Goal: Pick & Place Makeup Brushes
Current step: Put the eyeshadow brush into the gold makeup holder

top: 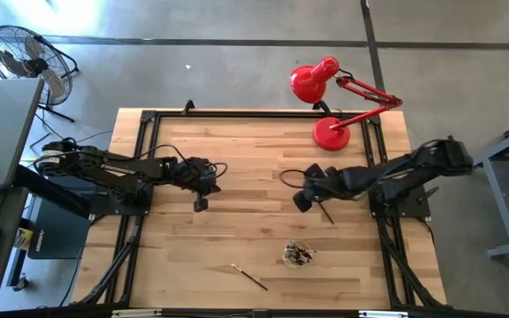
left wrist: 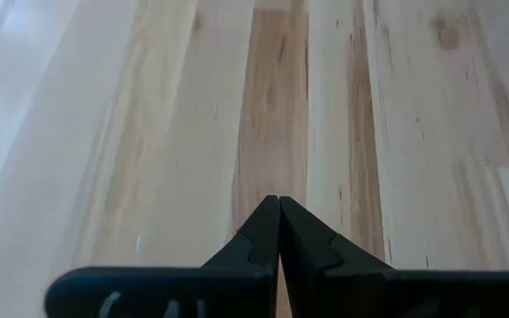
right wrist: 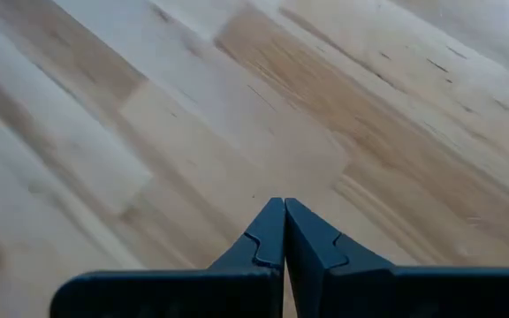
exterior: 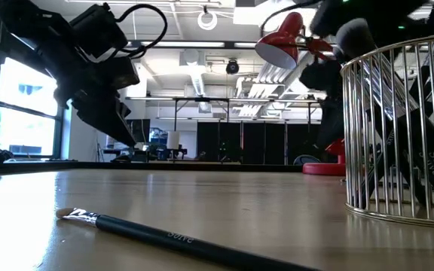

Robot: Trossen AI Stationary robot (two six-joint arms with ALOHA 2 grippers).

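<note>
One dark-handled makeup brush (top: 250,276) lies flat on the table near its near edge; the low view shows it close up (exterior: 164,237), pale bristle tip to the left. A round wire holder (top: 299,256) stands right of it, with several brushes upright inside (exterior: 398,128). Another thin dark stick (top: 326,212) lies under the right arm. My left gripper (top: 201,205) hovers shut over the left middle of the table (left wrist: 278,208). My right gripper (top: 300,202) hovers shut over the right middle (right wrist: 284,208). Both are empty.
A red desk lamp (top: 330,106) stands at the far right corner of the wooden table (top: 237,150). A floor fan (top: 25,53) stands off the table at the far left. Bare wood lies between the two grippers and toward the near left corner.
</note>
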